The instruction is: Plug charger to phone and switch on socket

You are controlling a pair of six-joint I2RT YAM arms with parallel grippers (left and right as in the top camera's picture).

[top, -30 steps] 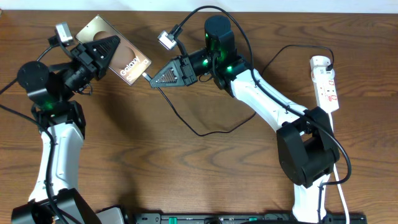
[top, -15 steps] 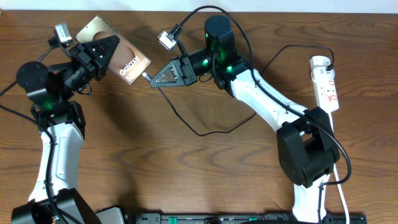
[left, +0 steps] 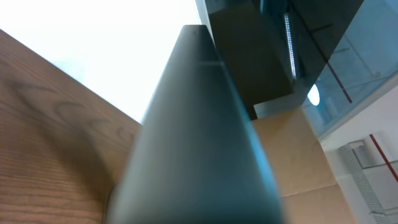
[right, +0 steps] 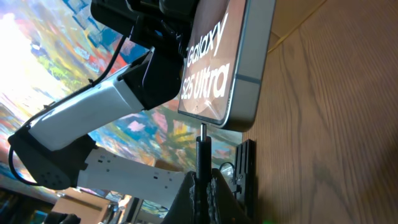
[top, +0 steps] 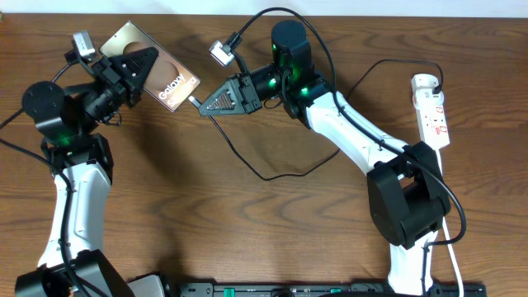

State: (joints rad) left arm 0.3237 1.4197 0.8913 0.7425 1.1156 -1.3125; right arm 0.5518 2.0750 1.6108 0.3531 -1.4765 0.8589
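The left claw [top: 134, 68] is clamping the stiff, likely slippery phone [top: 172, 84] off the surface [top: 247, 239]. The right claw [top: 208, 101] is pinching the limp charger [right: 203, 142] behind its rigid tip, right at the phone's end.

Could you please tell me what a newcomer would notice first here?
The left gripper holds the phone at the table's far-left corner, lettering showing. The right gripper pinches the charger, its tip at the phone's lower edge. The white power strip lies far right.
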